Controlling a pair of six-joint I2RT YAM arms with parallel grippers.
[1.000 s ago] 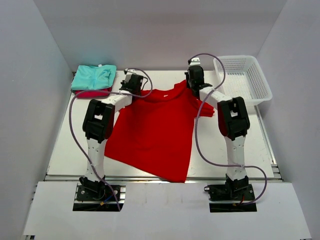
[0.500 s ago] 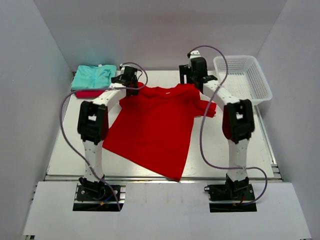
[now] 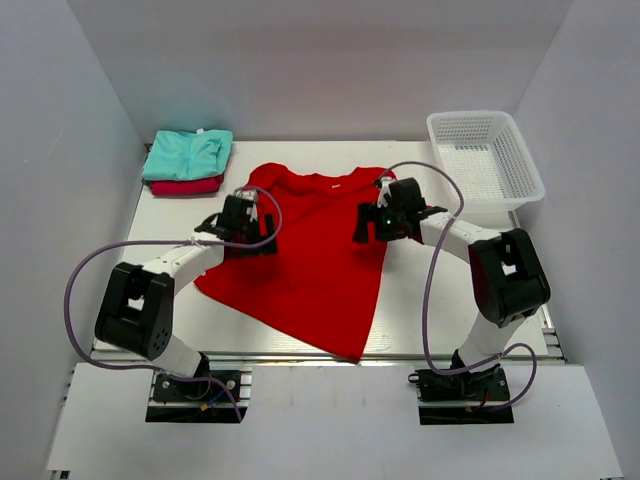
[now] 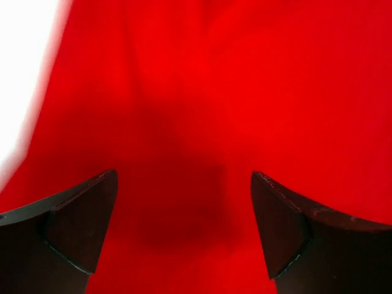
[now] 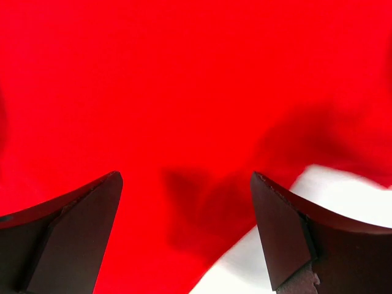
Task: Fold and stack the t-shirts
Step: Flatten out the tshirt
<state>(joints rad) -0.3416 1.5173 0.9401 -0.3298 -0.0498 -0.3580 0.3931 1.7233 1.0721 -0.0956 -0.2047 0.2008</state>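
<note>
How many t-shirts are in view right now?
3: the red t-shirt spread out in the middle, the mint t-shirt folded at far left, and the crimson-pink t-shirt folded beneath it. That stack could hide more.

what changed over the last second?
Both arms drew back from the collar end of the red shirt toward the near edge. The left gripper and right gripper now hang open over it, apparently having let its shoulders go. The shirt lies spread flat. Unchanged: green shirt stacked on crimson shirt, basket.
</note>
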